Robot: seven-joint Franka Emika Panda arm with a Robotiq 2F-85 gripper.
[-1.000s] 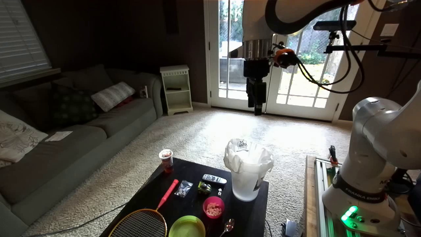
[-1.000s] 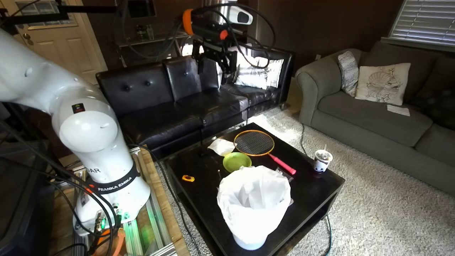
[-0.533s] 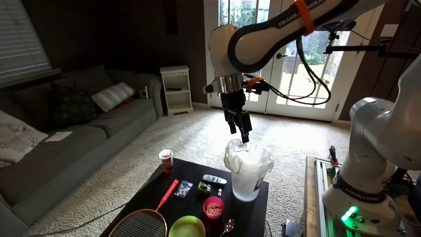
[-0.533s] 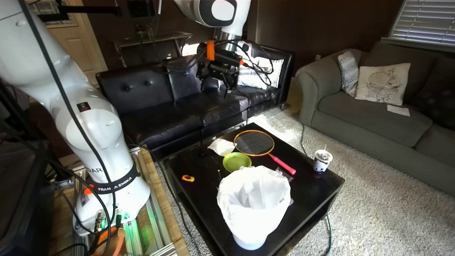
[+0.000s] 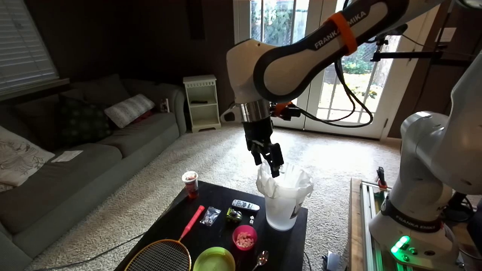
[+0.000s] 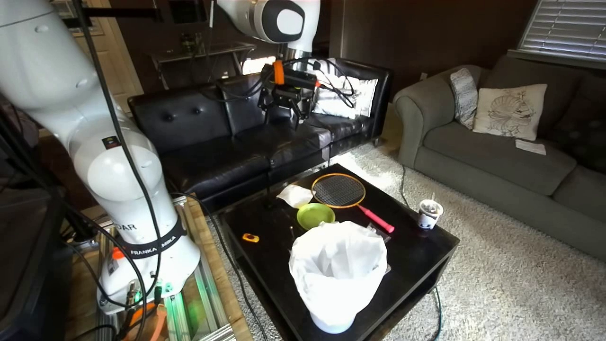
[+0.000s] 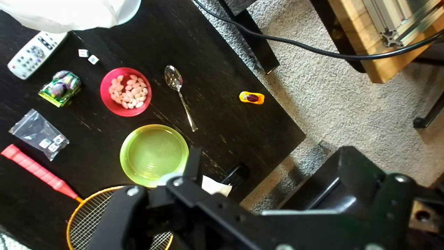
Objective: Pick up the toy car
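Since the wrist camera looks down on the black coffee table (image 7: 215, 66), I can place the yellow-orange toy car (image 7: 252, 98) well: it lies near the table's edge, at three o'clock from the metal spoon (image 7: 181, 96). Far off at nine o'clock from it sits a green-and-purple toy (image 7: 60, 87) whose cluttered shape I can't make out for certain, so I take the yellow one as my target. My gripper (image 5: 267, 170) hangs above, fingers spread, nothing between them. I expect the car to be light and stiff, probably slick hard plastic, unlikely to crush but quick to skid. Its length runs nine to three o'clock, the same way my fingers are spaced, so I'd turn the wrist and pinch the long sides at mid-body, keeping low. It has rounded ends, a dark red patch around its centre and a pale mark toward nine o'clock.
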